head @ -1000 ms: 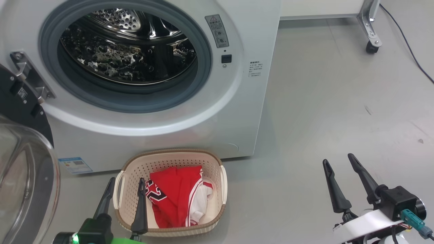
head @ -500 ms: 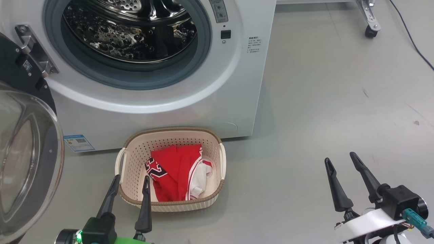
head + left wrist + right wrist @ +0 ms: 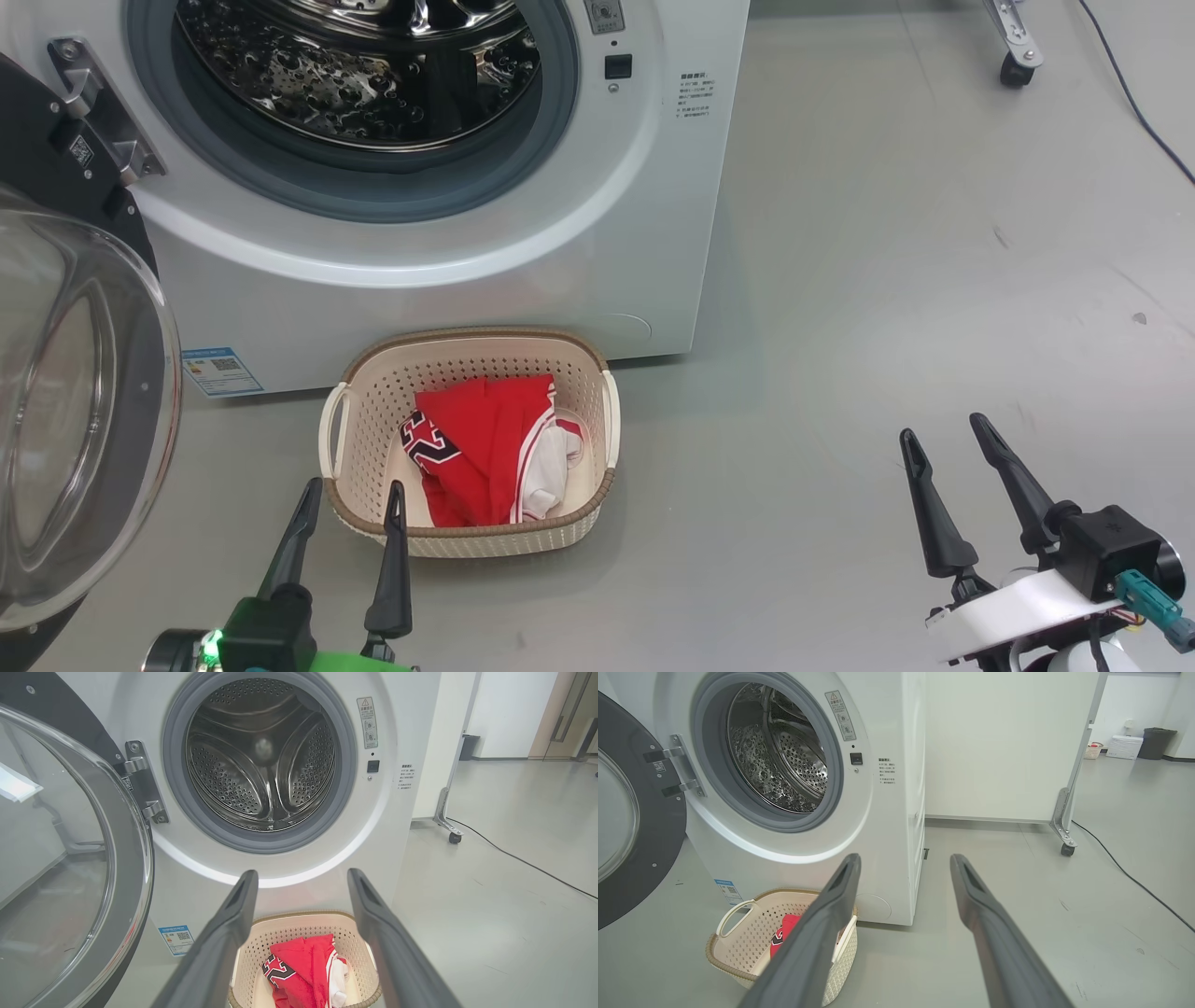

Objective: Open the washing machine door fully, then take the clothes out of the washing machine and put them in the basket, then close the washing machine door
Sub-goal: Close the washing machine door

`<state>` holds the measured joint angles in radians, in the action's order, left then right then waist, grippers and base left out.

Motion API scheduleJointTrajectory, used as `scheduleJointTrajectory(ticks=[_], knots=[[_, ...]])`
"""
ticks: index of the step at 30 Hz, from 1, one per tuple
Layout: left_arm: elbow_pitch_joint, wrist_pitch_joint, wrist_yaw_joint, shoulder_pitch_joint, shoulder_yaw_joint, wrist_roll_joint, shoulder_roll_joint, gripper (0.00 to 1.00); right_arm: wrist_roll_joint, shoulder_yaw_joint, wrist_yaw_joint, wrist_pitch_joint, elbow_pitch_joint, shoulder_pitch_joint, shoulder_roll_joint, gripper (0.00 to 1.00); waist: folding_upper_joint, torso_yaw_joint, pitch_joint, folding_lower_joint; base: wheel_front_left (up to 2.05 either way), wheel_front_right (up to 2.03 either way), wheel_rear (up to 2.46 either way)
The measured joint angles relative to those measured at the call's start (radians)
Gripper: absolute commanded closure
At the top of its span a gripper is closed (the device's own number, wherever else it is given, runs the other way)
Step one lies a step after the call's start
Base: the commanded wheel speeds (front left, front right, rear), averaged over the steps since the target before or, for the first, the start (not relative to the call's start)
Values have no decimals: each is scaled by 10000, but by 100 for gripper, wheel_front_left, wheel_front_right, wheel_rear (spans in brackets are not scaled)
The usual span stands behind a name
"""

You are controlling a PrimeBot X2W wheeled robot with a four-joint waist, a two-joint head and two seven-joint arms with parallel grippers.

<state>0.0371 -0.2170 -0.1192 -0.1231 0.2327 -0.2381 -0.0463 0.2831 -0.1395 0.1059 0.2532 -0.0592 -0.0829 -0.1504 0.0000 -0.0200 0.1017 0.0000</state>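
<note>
I log: washing machine [image 3: 448, 280], upper left of frame, steel drum [image 3: 373, 75] exposed; washing machine door [image 3: 84, 392], left edge, swung open; basket [image 3: 467, 333], lower centre on the floor [image 3: 887, 233] before the machine, holding the clothes [image 3: 485, 439], red with a number print; left end effector [image 3: 355, 485], lower left at the basket's near rim, released; right end effector [image 3: 943, 427], lower right, released, well apart.

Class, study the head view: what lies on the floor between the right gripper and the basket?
Nothing stands there: in the head view a bare stretch of grey floor separates the open right gripper from the basket.
</note>
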Motion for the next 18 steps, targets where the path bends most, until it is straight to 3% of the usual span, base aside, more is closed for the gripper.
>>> scheduleJointTrajectory(ticks=[18], knots=[[-29, -13, -2, 28, 155, 100, 0, 0, -13, 201, 58, 0, -2, -11, 4, 0, 0, 266, -82, 0, -1, 1, 0]])
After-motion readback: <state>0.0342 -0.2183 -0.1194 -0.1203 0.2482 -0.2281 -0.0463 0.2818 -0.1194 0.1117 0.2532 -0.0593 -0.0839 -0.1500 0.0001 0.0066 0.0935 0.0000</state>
